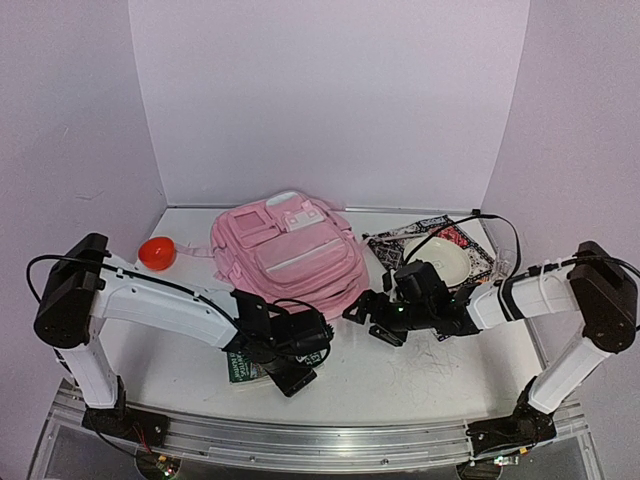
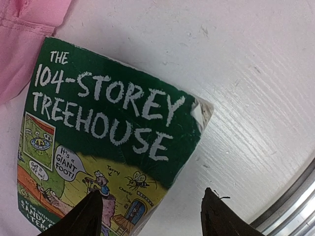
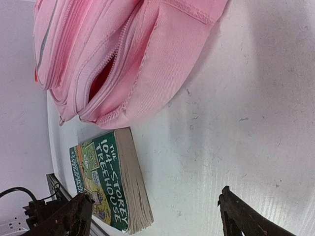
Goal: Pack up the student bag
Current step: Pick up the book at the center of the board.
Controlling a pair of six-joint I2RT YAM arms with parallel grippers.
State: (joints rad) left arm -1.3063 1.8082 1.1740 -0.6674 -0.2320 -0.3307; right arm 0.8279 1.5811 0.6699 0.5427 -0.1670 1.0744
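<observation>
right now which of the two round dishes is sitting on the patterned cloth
The cream dish, to the right of the pink backpack; it rests on the patterned cloth. The red bowl sits on the bare table to the backpack's left.

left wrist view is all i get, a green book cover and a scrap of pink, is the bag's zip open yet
Observer: Yes. The right wrist view shows one zip of the student bag parted, with red showing in the gap.
Operator: ok where's the right arm
Observer: The right gripper is by the bag's near right corner, jaws wide apart with nothing between them.
Operator: anything left of the bag
Observer: A small red bowl stands just off the bag's left side, seen from the top camera.
</observation>
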